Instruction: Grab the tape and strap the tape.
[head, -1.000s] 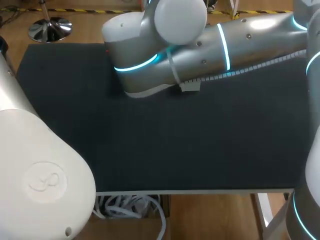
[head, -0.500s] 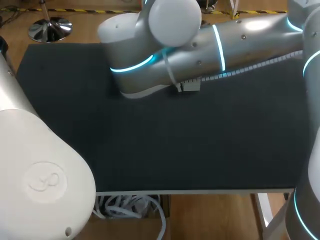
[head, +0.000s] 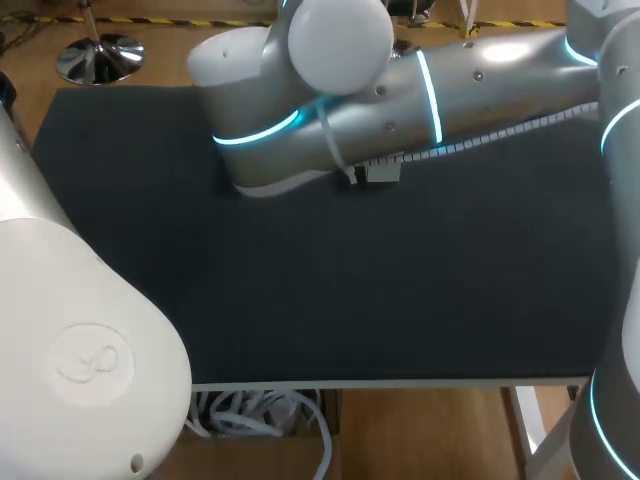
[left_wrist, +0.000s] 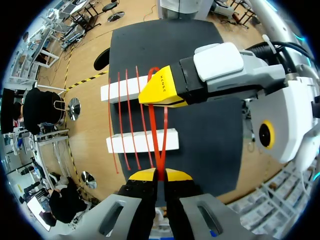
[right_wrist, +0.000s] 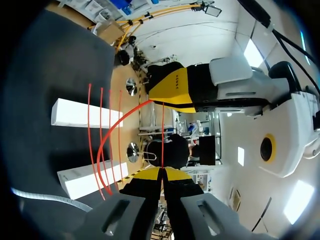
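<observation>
Left wrist view: the left end effector (left_wrist: 160, 175) is clenched on a thin red tape (left_wrist: 162, 137), its yellow tips pressed together with the strip pinched between them. Two strands of the tape run from there ahead to the right end effector (left_wrist: 160, 90), which hangs above the black desk (left_wrist: 210, 130) and grasps the tape at its own yellow tips. Beside it, several more red strands lie side by side across two white bars (left_wrist: 134, 89), which rest parallel and apart at the desk's edge.

In the right wrist view the right end effector's tips are also closed on the tape. One strand goes straight ahead to the left end effector, and another curves away to the strands on the bars.

In the head view the right arm (head: 420, 100) reaches across the far side of the desk and the left arm (head: 70, 330) fills the near left corner. Neither end effector nor the tape shows there.
</observation>
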